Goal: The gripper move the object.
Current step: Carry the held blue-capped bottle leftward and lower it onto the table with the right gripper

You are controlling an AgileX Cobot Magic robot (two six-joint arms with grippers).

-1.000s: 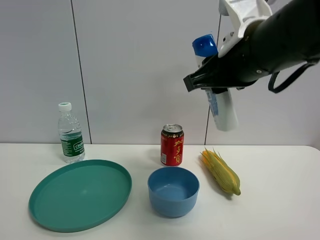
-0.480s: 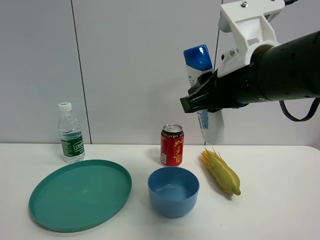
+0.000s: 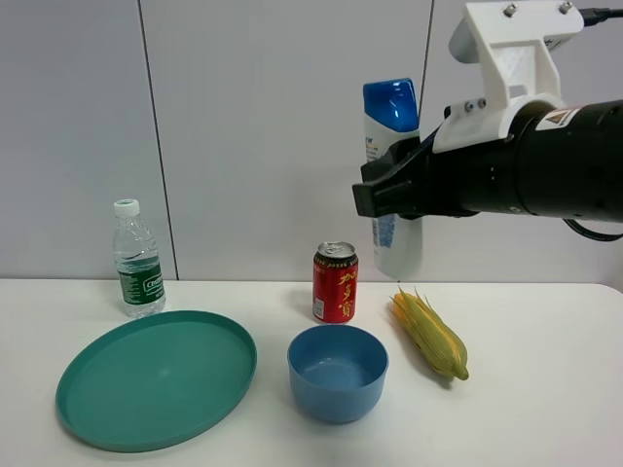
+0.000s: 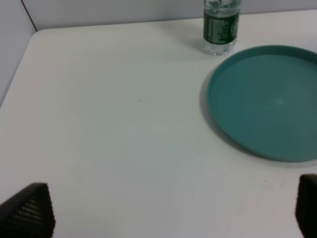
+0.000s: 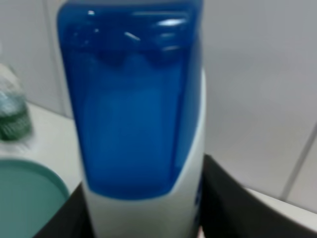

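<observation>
The white shampoo bottle [image 3: 398,249] with a blue flip cap hangs upright in the air, above the gap between the red can and the corn. My right gripper [image 3: 386,191], a black claw on a thick dark arm with a white bracket, is shut on the bottle's middle. In the right wrist view the blue cap [image 5: 133,99] fills the picture, with a dark finger [image 5: 225,201] at its side. My left gripper [image 4: 168,210] is open and empty high over the white table [image 4: 109,124]; only its two black fingertips [image 4: 30,208] show.
On the table stand a red can [image 3: 335,283], a blue bowl [image 3: 338,373], a corn cob [image 3: 429,335], a green plate [image 3: 156,377] and a clear green-labelled water bottle [image 3: 137,259]. The left wrist view shows the plate [image 4: 267,99] and the water bottle [image 4: 221,27].
The right arm has swung level and turned the shampoo bottle from tilted to upright, shifting it slightly left. Nothing on the table has moved.
</observation>
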